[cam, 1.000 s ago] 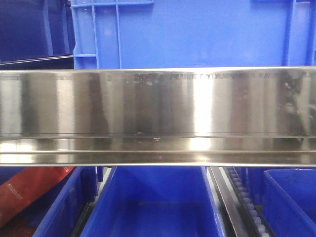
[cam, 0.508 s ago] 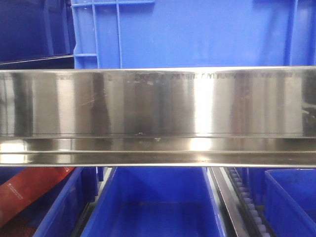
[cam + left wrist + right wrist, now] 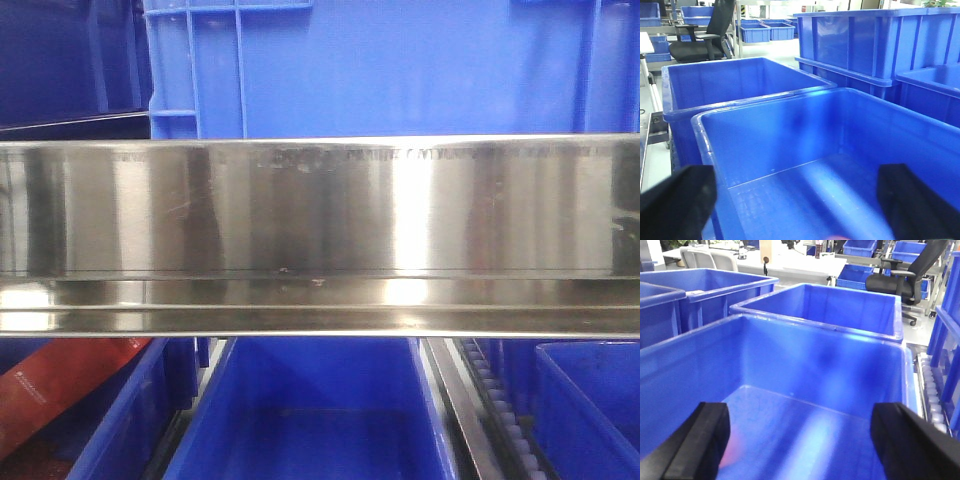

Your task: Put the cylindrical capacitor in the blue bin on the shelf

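Capacitor isn't clearly visible anywhere, tbh. Both grippers, left (image 3: pixel 795 200) and right (image 3: pixel 800 440), hover over a blue bin (image 3: pixel 790 130) with fingers (image 3: pixel 700 440) spread wide, released. Shelf (image 3: pixel 320 210) rail fills the front view, another bin at 6 o'clock.

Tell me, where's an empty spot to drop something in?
The floor of the blue bin between the right claw fingers looks bare. The left claw hangs over bare bin floor too. Beyond, there are more bins and an office chair.
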Controlling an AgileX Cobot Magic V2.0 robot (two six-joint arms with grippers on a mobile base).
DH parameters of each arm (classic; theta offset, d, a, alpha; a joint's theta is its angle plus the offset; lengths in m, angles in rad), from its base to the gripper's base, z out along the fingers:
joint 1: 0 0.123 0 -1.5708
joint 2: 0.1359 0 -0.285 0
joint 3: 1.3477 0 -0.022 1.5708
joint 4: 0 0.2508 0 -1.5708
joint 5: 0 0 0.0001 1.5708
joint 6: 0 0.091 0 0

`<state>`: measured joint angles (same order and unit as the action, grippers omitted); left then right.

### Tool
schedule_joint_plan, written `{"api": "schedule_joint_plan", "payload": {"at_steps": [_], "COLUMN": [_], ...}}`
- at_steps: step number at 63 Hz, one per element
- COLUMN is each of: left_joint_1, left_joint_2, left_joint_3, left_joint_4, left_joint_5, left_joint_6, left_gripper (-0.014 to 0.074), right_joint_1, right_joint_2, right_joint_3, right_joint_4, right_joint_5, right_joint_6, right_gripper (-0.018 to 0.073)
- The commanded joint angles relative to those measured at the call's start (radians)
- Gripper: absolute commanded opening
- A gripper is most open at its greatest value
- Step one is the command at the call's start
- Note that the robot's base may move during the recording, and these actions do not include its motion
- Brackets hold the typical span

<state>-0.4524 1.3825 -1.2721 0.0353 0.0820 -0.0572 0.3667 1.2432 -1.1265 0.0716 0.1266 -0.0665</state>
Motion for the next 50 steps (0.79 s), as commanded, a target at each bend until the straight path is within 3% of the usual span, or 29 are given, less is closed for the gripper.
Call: {"api": "schedule_joint_plan", "payload": {"at_steps": [1, 10, 16, 19, 31, 50], "left_joint_1": [-0.007, -0.007, -0.004, 0.002, 0.053, 0.071], "left_joint_2": [-0.026, -0.084, -0.118, -0.132, -0.220, -0.569], "left_joint_3": [-0.007, -0.007, -0.007, -0.007, 0.028, 0.454], "left_joint_4": [-0.005, -0.005, -0.001, 0.002, -0.017, -0.035], "left_joint_5": [-0.021, -0.021, -0.036, -0.038, 0.052, -0.057], "left_joint_6": [0.001, 0.001, 0.001, 0.003, 0.003, 0.003], "left_gripper": [0.0525, 0.0217, -0.0114, -0.0111, -0.0111, -0.0111], "right_joint_1": [0.003, 0.003, 0.003, 0.003, 0.001, 0.001], "right_joint_2": [-0.038, -0.105, -0.139, -0.154, -0.242, -0.564], "right_joint_3": [-0.010, -0.010, -0.010, -0.010, 0.022, 0.324], "right_joint_4": [0.002, 0.002, 0.002, 0.002, 0.002, 0.002], "right_joint_5": [-0.013, 0.035, 0.038, 0.041, 0.152, 0.129], "right_joint_6": [-0.006, -0.006, -0.006, -0.006, -0.006, -0.006], "right_gripper": [0.0384, 0.0123, -0.0084, -0.0164, -0.0168, -0.0168]}}
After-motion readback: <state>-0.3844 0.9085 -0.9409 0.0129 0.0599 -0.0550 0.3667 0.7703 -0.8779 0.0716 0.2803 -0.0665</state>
